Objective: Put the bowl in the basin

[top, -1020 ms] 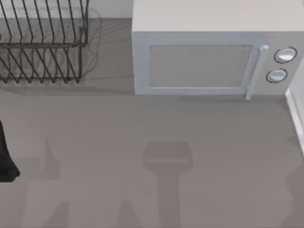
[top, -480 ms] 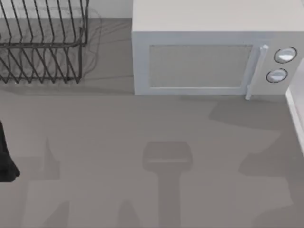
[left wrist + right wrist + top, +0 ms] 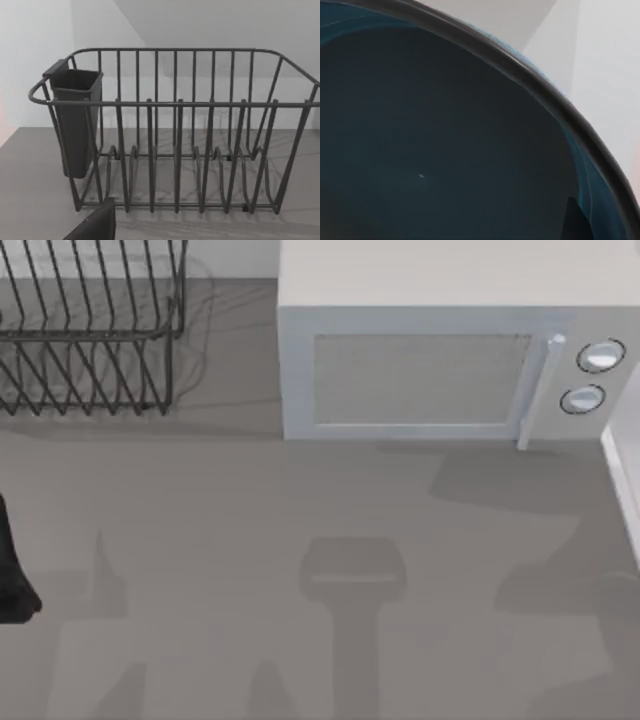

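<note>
The bowl (image 3: 445, 150) sits right against the right wrist camera, its dark glossy blue inside curving up to a thick dark rim. A dark fingertip (image 3: 572, 220) of my right gripper lies against the bowl's inner wall near the rim, so the gripper is shut on the bowl. In the top view a rounded shadow (image 3: 615, 595) lies on the table at the right edge. A white slanted edge (image 3: 622, 475) shows at the top view's right border; I cannot tell whether it belongs to the basin. My left gripper (image 3: 12, 575) is parked at the table's left edge.
A white microwave (image 3: 440, 360) with its door closed stands at the back, right of centre. A black wire dish rack (image 3: 90, 340) stands at the back left, and the left wrist view faces this dish rack (image 3: 175, 130) with its dark cutlery cup (image 3: 75, 120).
Broad shadows have spread over the right side of the table below the microwave, and a rounded one has come in at the right edge. The left arm has not moved.
</note>
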Controlling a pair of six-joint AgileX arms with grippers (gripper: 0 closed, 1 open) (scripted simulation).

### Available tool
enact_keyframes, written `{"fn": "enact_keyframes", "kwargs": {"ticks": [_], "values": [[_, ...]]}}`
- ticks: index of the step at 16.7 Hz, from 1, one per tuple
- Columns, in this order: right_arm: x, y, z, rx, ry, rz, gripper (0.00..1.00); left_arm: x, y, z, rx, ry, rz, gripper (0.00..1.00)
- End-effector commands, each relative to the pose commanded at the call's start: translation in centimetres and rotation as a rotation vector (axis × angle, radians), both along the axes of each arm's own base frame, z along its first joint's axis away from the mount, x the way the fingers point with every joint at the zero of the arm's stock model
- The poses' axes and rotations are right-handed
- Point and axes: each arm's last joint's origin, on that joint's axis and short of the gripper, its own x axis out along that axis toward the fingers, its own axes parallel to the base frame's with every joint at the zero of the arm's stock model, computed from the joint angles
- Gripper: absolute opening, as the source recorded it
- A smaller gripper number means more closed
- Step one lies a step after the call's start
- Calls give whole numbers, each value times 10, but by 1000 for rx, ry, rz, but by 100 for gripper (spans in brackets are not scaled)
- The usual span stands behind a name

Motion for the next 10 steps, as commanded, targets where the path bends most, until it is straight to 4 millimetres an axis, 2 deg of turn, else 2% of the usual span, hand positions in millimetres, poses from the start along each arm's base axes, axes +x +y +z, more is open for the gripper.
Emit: {"fn": "enact_keyframes", "kwargs": {"ticks": [3, 7, 10], "values": [[6, -5, -21, 3, 6, 0, 0, 0, 0, 0, 0, 0, 0, 100], [13, -10, -72, -2, 2, -1, 0, 0, 0, 0, 0, 0, 0, 100], [9, -6, -109, -12, -14, 1, 0, 0, 0, 0, 0, 0, 0, 100]]}}
